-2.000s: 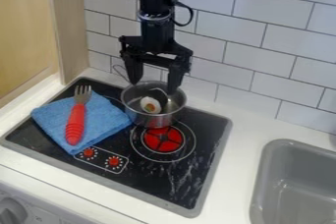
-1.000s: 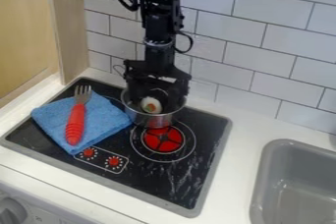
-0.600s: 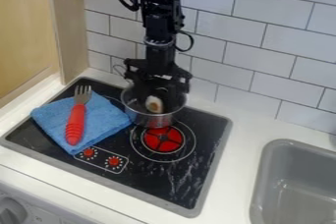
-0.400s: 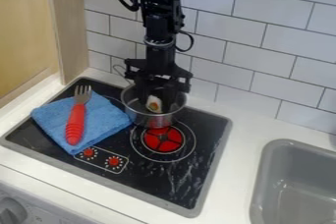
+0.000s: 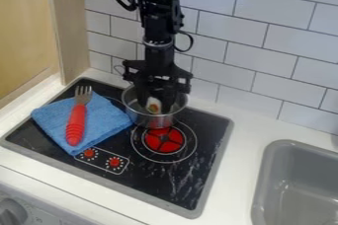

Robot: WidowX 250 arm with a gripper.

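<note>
Pincer (image 5: 159, 102) at toy egg (image 5: 153, 106), both inside metal pot (image 5: 149, 120)

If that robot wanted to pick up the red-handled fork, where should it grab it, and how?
Probably by the middle of the red handle, coming down from above, with the jaws closing across its narrow width. The fork lies lengthwise on the blue cloth, and its long, chunky handle offers more to hold than the thin metal tines.

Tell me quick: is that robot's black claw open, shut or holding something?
Gripper: down in the metal pot, right by the toy egg; it is partly closed, to about the egg's width; whether it is holding the egg cannot be told.
</note>
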